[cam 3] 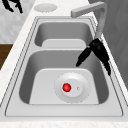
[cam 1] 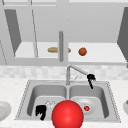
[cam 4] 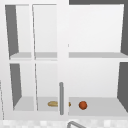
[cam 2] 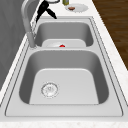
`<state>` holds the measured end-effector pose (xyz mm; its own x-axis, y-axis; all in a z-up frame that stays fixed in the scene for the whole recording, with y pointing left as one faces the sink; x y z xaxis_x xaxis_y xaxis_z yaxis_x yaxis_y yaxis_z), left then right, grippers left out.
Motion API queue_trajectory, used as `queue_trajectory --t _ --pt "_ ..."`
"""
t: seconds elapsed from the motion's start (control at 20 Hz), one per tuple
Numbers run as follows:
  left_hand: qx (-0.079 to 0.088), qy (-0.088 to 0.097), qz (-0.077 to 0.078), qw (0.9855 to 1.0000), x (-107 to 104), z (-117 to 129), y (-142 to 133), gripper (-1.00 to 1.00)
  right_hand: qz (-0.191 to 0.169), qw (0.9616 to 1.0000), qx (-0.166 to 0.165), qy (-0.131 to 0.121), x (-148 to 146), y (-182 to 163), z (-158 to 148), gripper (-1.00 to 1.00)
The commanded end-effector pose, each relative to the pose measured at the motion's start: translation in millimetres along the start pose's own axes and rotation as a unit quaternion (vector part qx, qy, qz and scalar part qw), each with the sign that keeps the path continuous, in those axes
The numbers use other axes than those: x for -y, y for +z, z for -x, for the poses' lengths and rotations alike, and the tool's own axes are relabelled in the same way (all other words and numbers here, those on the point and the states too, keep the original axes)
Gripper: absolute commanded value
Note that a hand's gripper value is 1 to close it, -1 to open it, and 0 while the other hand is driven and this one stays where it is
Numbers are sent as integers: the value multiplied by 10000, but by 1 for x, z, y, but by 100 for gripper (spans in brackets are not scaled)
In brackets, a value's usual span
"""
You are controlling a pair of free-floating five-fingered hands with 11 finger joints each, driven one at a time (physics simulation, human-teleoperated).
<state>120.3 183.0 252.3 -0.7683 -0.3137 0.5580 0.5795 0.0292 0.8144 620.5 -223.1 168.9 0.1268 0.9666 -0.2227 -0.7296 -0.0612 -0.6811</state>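
Observation:
My right hand hangs by the tip of the faucet spout, over the back of the right basin, open with straight fingers pointing down; in the right side view this hand spreads beside the faucet neck. My left hand floats at the left basin's front edge, fingers relaxed and hanging, holding nothing. A white plate with a small red thing on it lies in the right basin. A large red ball sits low in the front view, before the sink's front rim.
The wall cabinet shelf holds a bread roll and an orange ball, with a vertical door handle in front of the roll. A plate lies on the left counter. Another plate with brown food lies on the right counter. The left basin has a drain.

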Motion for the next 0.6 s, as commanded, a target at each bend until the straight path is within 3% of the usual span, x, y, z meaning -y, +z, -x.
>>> queue_trajectory --t 0.0,0.3,0.55 --pt "0 0 0 10000 0 0 0 0 -41 9985 395 -372 -16 4 4 -100" --pt "0 0 0 10000 0 0 0 0 -201 9946 772 -670 -37 9 16 -100" --pt "0 0 0 10000 0 0 0 0 -261 9886 1116 -980 -53 10 20 -100"
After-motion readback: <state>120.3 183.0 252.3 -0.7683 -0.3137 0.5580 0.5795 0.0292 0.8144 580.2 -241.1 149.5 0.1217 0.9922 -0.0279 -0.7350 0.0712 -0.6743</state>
